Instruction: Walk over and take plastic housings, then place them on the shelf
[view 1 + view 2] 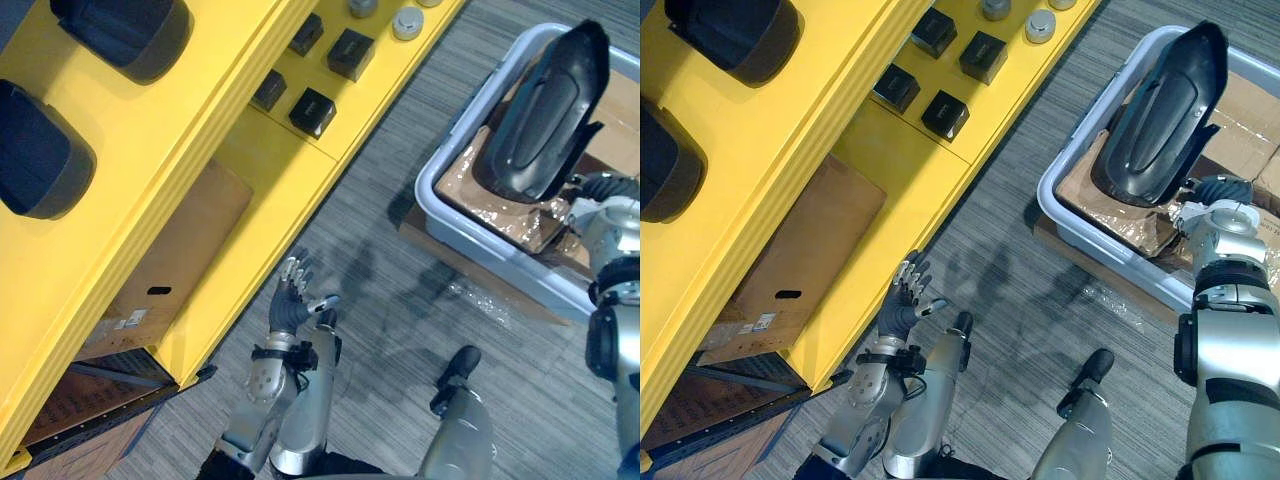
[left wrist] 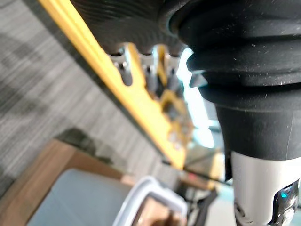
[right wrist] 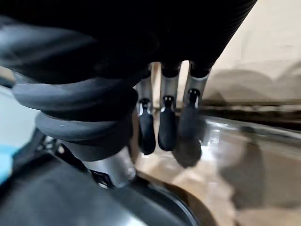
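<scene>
Left robot hand [image 1: 292, 300] hangs open, empty; we cannot tell whether the right robot hand [image 1: 1217, 192] grips, so steady the housing [image 1: 1160, 110] before clearing the bin [image 1: 1090, 248].

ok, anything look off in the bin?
Yes: the black housing stands tilted on end in the grey bin rather than lying flat, with the right robot hand at its lower end.

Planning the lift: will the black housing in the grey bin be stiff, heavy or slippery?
Housing looks like a thin hollow moulded shell, so probably stiff yet light for its size. Its glossy curved skin may slip. Standing on end in the bin, it could tip.
</scene>
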{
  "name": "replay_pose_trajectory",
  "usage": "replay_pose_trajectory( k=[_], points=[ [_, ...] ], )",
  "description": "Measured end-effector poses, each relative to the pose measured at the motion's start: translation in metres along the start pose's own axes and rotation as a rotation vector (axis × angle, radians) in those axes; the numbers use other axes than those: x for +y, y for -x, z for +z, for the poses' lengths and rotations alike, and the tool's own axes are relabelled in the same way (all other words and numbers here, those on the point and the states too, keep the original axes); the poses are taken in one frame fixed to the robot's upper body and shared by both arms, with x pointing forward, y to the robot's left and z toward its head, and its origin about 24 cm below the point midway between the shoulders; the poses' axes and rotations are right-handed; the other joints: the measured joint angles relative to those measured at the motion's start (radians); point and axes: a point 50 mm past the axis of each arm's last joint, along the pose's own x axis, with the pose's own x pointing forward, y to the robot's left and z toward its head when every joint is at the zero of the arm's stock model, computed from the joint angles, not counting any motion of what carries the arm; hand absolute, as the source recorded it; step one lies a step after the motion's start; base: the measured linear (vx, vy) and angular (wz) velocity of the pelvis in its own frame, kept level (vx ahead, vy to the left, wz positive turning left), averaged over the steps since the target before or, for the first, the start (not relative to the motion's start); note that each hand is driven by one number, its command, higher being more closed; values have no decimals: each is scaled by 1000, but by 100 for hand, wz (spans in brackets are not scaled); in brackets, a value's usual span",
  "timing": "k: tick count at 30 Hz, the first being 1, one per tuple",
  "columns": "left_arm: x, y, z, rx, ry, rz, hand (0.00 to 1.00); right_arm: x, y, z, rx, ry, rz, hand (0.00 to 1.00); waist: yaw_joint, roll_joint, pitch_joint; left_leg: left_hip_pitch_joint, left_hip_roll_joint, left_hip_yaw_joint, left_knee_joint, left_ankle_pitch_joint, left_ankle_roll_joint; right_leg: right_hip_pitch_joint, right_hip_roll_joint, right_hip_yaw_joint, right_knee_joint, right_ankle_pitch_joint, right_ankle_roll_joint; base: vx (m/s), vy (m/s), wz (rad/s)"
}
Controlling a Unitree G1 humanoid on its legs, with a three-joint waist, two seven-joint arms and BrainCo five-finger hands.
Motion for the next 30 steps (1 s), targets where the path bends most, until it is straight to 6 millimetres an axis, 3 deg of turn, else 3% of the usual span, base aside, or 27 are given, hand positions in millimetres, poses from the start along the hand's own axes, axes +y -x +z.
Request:
replay_pose_trajectory(
  k=[8, 15, 18, 21, 22, 25, 30],
  points=[
    [2, 0, -2, 12, -4, 30, 0, -8, 0, -3, 19, 329, -113, 100, 13, 0, 0, -31, 4, -23, 32, -4, 0, 0, 9, -22, -4, 1, 0, -5, 45, 5],
    [15, 10, 3, -21, -25, 51, 0, 6, 3, 0, -117, 492, -167, 100, 20, -10, 2, -26, 16, -27, 34, -5, 2, 55, 41, -32, -96, 52, -3, -20, 54, -1],
    [32, 18, 8, -50, -39, 102, 0, 16, 6, -4, -189, 525, -126, 100, 7, -44, -1, -1, 25, -19, 23, -5, 2, 76, 49, -30, -111, 58, -4, 3, 37, -9],
    [41, 27, 14, -65, -53, 113, 0, 33, 13, -9, -247, 536, -63, 100, -14, -93, -4, 33, 42, -1, 9, -6, 1, 103, 60, -23, -131, 62, -8, 9, 32, -15],
    [44, 30, 17, -75, -59, 103, 0, 39, 16, -17, -256, 543, -32, 100, -18, -127, -10, 55, 49, 10, -8, -5, 1, 114, 66, -16, -143, 65, -11, 7, 24, -16],
    [43, 35, 19, -75, -63, 81, 0, 43, 21, -29, -267, 577, 11, 100, -34, -168, -15, 92, 63, 31, -25, -5, 0, 134, 76, -1, -157, 65, -16, 7, 17, -18],
    [40, 40, 25, -90, -54, 60, 0, 43, 24, -54, -209, 646, 101, 100, -72, -207, -15, 130, 77, 58, -54, 1, -9, 144, 85, 21, -174, 66, -28, 2, 23, -16]
  ],
)
